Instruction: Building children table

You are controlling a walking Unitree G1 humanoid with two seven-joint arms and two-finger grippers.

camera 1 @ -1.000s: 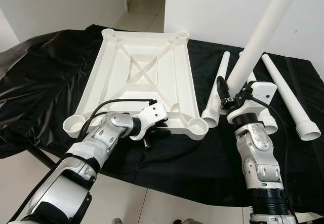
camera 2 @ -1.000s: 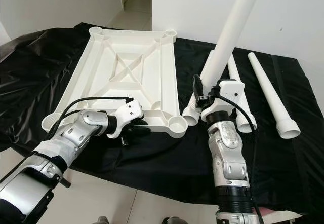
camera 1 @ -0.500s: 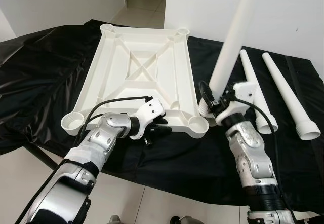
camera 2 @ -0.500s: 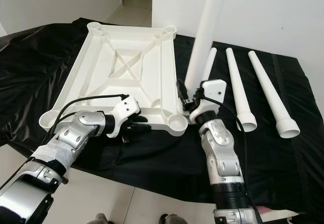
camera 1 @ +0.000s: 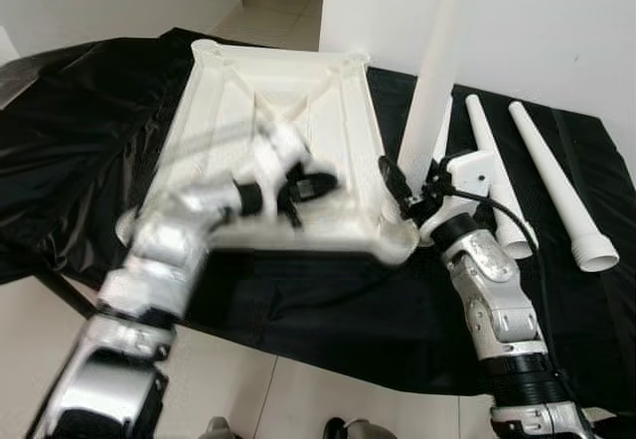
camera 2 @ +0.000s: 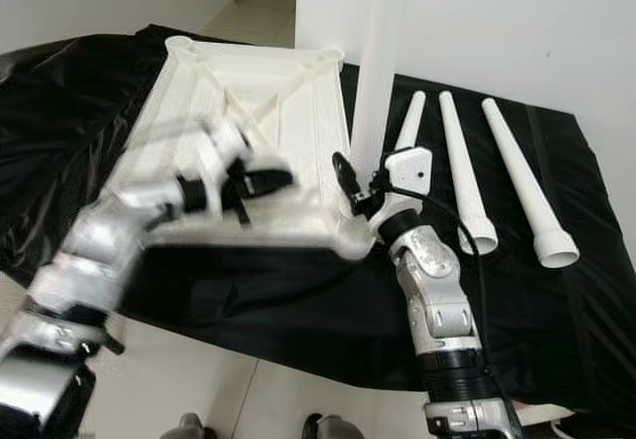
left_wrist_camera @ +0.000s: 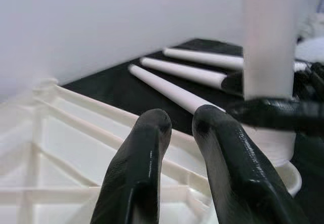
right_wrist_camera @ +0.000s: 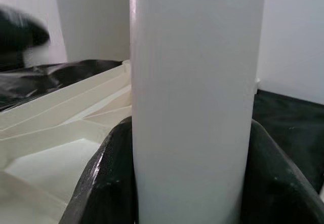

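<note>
The right gripper point(camera 1: 422, 193) has swung the leg point(camera 1: 435, 72) from slanting to straight up, and its bottom end now sits at the near corner hole of the upside-down tabletop point(camera 1: 328, 111). It looks ready to push in. This gripper is shut tight on the leg. The left gripper point(left_wrist_camera: 177, 133) has lifted over the tabletop, blurry, fingers almost together, holding nothing. Three legs point(camera 1: 556, 186) lie on the counter point(camera 1: 79, 141).

One white tabletop panel point(camera 1: 298, 111), ribbed underside up. Four white tapered legs: one upright point(camera 1: 437, 72), three lying flat point(camera 2: 519, 173). One black cloth point(camera 1: 79, 131).
</note>
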